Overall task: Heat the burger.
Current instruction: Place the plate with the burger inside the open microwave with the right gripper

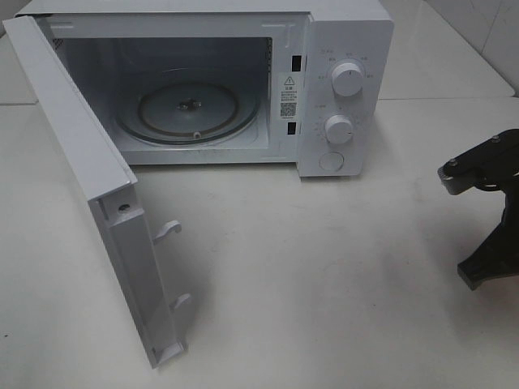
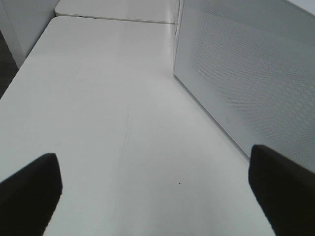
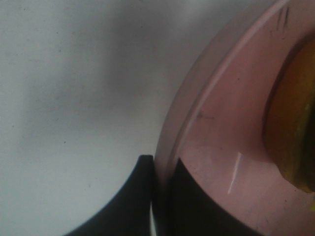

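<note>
The burger (image 3: 295, 123) shows only as a yellow-brown edge in the right wrist view, resting on a shallow pink plate (image 3: 216, 147). My right gripper (image 3: 156, 167) is shut on the plate's rim, one dark finger (image 3: 130, 201) outside it and the other inside. In the exterior high view only part of the right arm (image 1: 486, 211) shows at the right edge; the plate and burger lie beyond that edge. My left gripper (image 2: 155, 189) is open over bare table, with nothing between its fingers (image 2: 29, 191).
The white microwave (image 1: 340, 49) stands at the back, its door (image 1: 81, 146) swung wide toward the front left. Its glass turntable (image 1: 188, 109) is bare. A white perforated panel (image 2: 246, 73) of the microwave rises beside the left gripper.
</note>
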`<state>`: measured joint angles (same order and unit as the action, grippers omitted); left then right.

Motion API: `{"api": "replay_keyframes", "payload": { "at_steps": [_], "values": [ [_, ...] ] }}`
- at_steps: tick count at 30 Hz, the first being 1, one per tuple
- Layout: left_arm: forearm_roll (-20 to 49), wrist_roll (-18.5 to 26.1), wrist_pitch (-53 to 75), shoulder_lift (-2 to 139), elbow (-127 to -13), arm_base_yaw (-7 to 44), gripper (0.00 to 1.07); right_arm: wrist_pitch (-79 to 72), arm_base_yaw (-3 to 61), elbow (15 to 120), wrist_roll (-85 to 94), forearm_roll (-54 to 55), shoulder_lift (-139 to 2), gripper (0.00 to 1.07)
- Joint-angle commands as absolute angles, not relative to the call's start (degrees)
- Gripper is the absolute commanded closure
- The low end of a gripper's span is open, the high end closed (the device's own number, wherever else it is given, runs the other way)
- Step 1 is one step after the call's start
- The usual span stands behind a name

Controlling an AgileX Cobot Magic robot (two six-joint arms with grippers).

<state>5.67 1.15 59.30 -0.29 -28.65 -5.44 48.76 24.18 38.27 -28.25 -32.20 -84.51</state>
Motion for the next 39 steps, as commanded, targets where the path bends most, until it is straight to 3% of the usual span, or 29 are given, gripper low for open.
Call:
{"api": "replay_keyframes", "payload": {
  "at_steps": [1, 39],
  "values": [
    [5.84, 0.8, 58.84, -1.66, -28.42, -5.27, 0.09, 51.74, 25.84, 37.59, -28.42, -35.58, -82.79, 1.07],
    [5.84, 0.8, 58.84, -1.66, -28.42, -5.27, 0.09, 58.79, 49.62, 36.73, -30.65, -35.58, -79.41, 1.07]
  ]
}}
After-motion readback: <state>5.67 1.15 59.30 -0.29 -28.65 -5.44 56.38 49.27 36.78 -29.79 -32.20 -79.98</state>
